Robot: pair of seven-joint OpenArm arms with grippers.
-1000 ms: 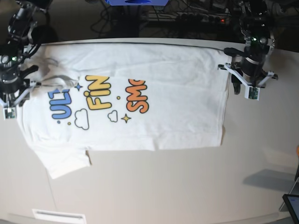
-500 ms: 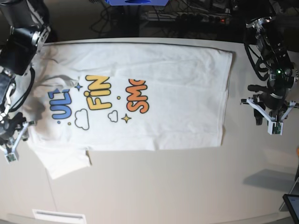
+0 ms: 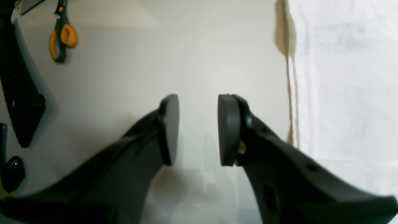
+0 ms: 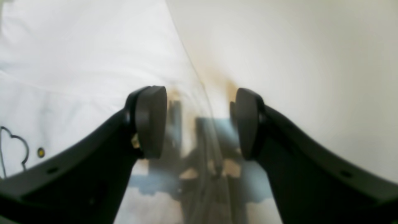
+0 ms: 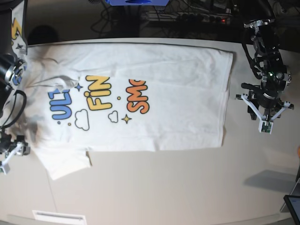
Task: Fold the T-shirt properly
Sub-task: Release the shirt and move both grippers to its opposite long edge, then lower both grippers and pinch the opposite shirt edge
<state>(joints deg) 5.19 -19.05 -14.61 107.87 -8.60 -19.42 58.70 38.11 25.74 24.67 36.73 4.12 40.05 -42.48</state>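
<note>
The white T-shirt (image 5: pixel 154 101) lies flat across the table with its colourful print facing up; one sleeve (image 5: pixel 65 164) sticks out at the front left. My left gripper (image 5: pixel 263 115) hovers over bare table just right of the shirt's hem. In the left wrist view it (image 3: pixel 198 129) is open with nothing between the pads, and the T-shirt's edge (image 3: pixel 342 77) lies to its right. My right gripper (image 5: pixel 10 152) is at the shirt's left edge near the sleeve. In its own view it (image 4: pixel 199 121) is open, straddling the T-shirt's edge (image 4: pixel 77 62).
Orange-handled scissors (image 3: pixel 62 34) lie on the table beyond the left gripper. Cables and a power strip (image 5: pixel 187 16) run behind the table's far edge. A tablet corner (image 5: pixel 293 204) shows at the front right, and a white label strip (image 5: pixel 58 217) at the front left.
The left arm moved from the shirt's far right corner toward the front, onto bare table. The right arm slid forward along the shirt's left edge, and its jaws widened.
</note>
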